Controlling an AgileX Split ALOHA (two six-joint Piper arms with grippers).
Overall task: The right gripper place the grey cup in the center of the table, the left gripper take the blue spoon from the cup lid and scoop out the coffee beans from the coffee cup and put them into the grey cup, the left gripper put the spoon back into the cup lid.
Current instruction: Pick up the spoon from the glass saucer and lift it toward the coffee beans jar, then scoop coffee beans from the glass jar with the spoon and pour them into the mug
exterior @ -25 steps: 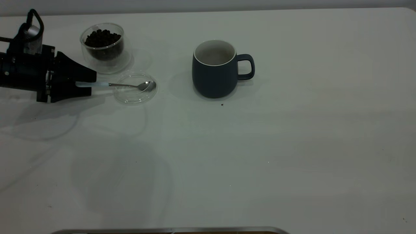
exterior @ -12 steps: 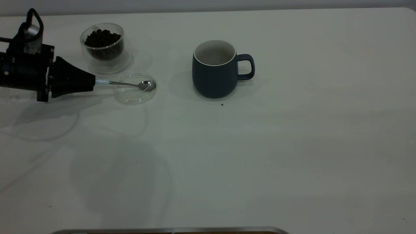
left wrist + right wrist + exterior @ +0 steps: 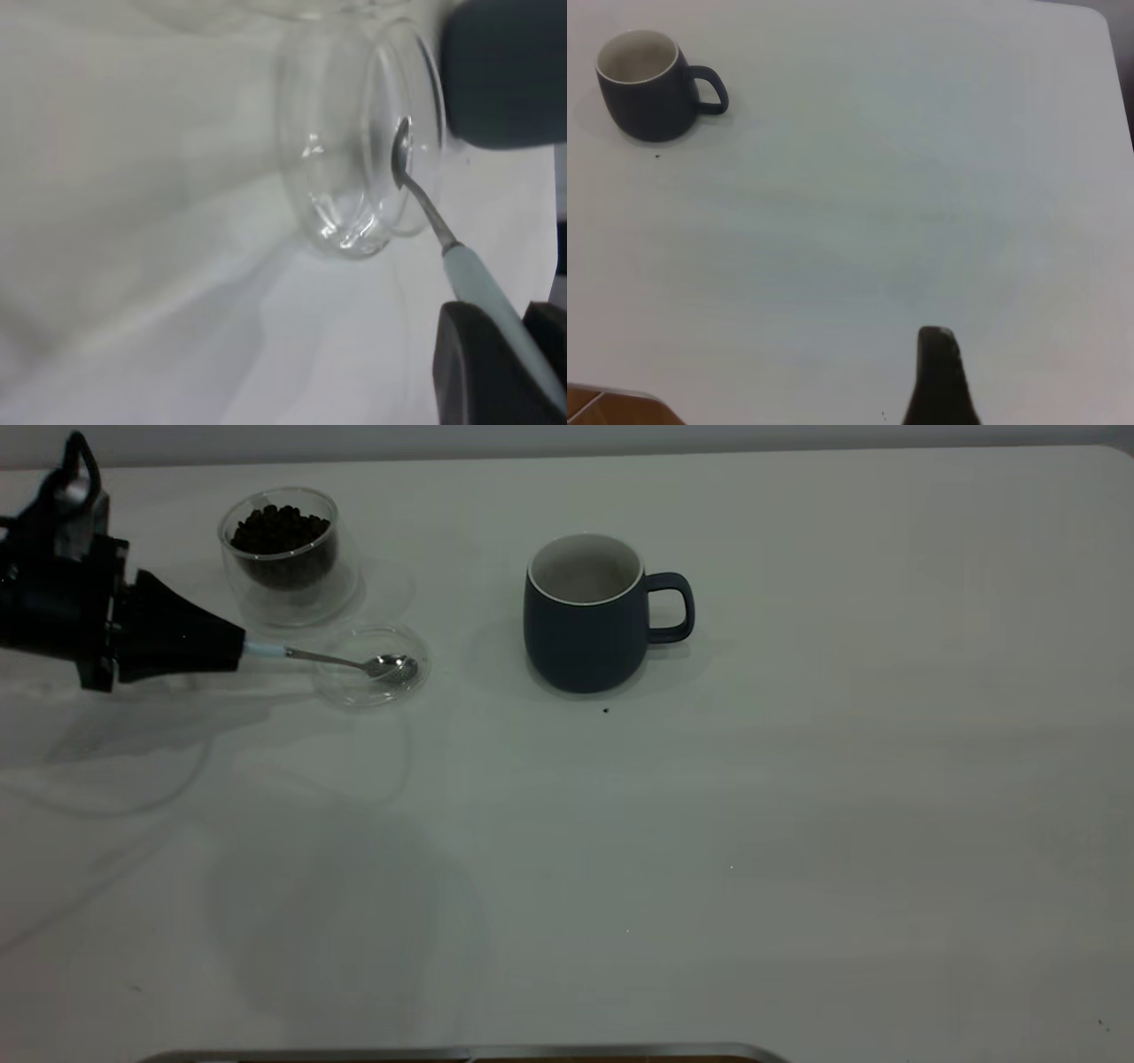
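Note:
My left gripper [image 3: 237, 646] is at the far left of the table [image 3: 709, 824], shut on the pale handle of the blue spoon [image 3: 354, 662]. The spoon's metal bowl hangs over the clear cup lid [image 3: 372, 677]. The left wrist view shows the spoon [image 3: 425, 208] slanting into the lid [image 3: 345, 159], its handle between my dark fingers [image 3: 478, 372]. The coffee cup [image 3: 282, 580] with coffee beans [image 3: 279, 530] stands just behind the lid. The grey cup [image 3: 580, 633] stands upright near the table's middle, handle to the right, and looks empty. My right gripper [image 3: 935, 341] is off to the side, away from the cup [image 3: 642, 93].
A single stray bean [image 3: 606, 710] lies in front of the grey cup. The table's rounded corner is at the far right. A metal edge [image 3: 461, 1054] runs along the near side. The grey cup also shows in the left wrist view [image 3: 505, 71] beyond the lid.
My left gripper has closed on the spoon handle and drawn back to the left. The spoon's bowl has slid a little left over the lid.

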